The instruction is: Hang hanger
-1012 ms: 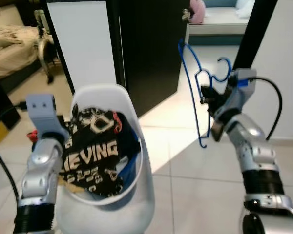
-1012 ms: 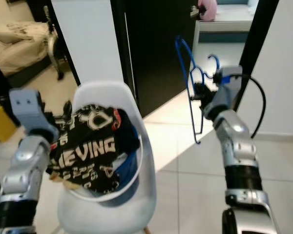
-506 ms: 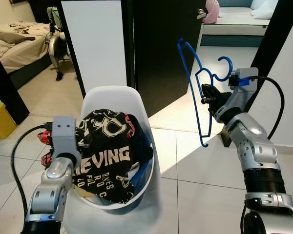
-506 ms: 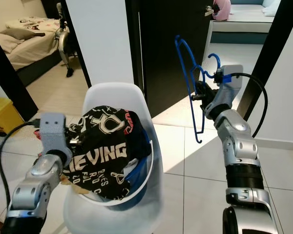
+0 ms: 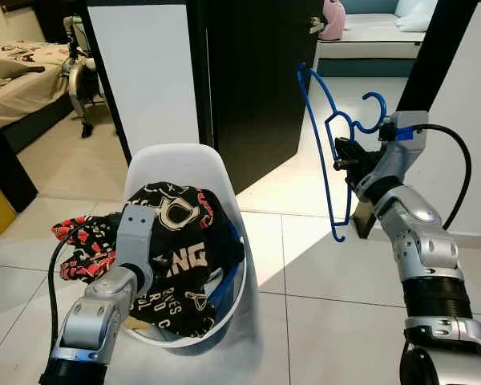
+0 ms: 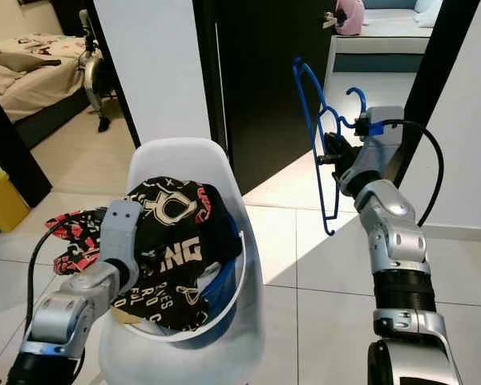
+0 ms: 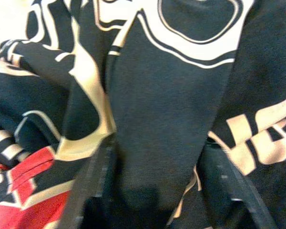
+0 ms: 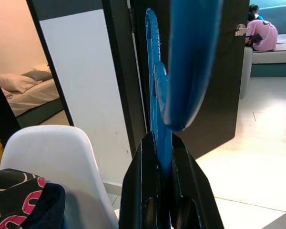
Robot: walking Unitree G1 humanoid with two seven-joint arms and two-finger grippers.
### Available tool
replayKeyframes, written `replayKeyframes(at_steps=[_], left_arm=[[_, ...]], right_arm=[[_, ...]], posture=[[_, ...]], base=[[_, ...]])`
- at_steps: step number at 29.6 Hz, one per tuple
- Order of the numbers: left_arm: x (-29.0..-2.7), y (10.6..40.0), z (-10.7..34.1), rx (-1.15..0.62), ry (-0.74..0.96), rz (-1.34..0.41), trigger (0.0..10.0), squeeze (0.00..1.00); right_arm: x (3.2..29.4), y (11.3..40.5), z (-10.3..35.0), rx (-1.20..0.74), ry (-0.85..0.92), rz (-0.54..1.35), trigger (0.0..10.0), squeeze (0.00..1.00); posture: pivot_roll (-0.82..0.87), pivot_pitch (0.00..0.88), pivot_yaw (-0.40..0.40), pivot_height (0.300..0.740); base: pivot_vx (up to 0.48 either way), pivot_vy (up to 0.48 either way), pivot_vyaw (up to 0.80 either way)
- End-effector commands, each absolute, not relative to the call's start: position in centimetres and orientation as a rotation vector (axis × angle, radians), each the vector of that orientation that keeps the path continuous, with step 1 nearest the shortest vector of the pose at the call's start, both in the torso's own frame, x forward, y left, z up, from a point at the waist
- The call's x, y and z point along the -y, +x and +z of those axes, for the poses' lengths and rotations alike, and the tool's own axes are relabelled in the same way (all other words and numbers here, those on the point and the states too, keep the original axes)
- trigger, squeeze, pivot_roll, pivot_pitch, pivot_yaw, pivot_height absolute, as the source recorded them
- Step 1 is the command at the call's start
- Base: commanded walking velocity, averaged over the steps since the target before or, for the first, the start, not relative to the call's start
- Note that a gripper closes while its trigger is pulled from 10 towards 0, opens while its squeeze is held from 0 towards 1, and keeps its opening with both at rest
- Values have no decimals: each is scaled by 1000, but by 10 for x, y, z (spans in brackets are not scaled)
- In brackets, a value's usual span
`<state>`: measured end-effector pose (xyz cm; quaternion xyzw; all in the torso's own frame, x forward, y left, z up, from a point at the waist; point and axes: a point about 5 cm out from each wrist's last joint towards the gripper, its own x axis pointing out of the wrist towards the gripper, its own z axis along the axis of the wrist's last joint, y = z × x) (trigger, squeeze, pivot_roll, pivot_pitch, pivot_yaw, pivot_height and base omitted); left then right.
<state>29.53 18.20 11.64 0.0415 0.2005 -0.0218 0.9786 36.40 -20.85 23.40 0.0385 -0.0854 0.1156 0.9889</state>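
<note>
The right hand [image 5: 342, 157] is up in the right part of the frame, and its two black fingers [image 8: 142, 191] are pressed tight on a blue hanger [image 5: 321, 152]. The hanger hangs in the air, turned so it looks thin, with its hook [image 5: 372, 111] curling over the top of the hand. Behind it stands a dark open door [image 5: 256, 72], and past the door, at the top right, is a low bench [image 6: 385, 32] with something pink [image 6: 349, 16] on it. In the lower left of the frame is a white chair [image 5: 184, 160] with a round back. A black shirt with pale letters [image 5: 184, 241] is piled in a bucket on the seat, and a red and black cloth [image 5: 80, 241] sticks out to the left of it. The left hand [image 7: 152, 191] is pushed into the black shirt, with a fold of the cloth between its fingers, but I cannot tell if they are gripping it. The floor [image 5: 321, 289] is made of pale tiles with a bright patch of sun. At the far upper left there is a bed [image 5: 16, 72] in another room.
</note>
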Motion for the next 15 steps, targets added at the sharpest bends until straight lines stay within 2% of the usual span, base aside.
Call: replayKeyframes(at_steps=[1,8,14,15], left_arm=[[-192,293,114,-426,99,-8,0,0],[-200,296,120,-418,154,17,0,0],[-205,302,133,-356,171,36,0,0],[-208,307,144,-301,177,46,0,0]], right_arm=[[209,365,237,172,77,232,10000,0],[209,365,237,173,75,232,10000,0],[210,365,238,176,74,229,10000,0],[210,365,238,177,74,228,10000,0]], posture=[[-29,0,20,740],[-30,0,20,740],[-30,0,21,740],[-29,0,21,740]], base=[[0,0,0],[0,0,0],[0,0,0],[0,0,0]])
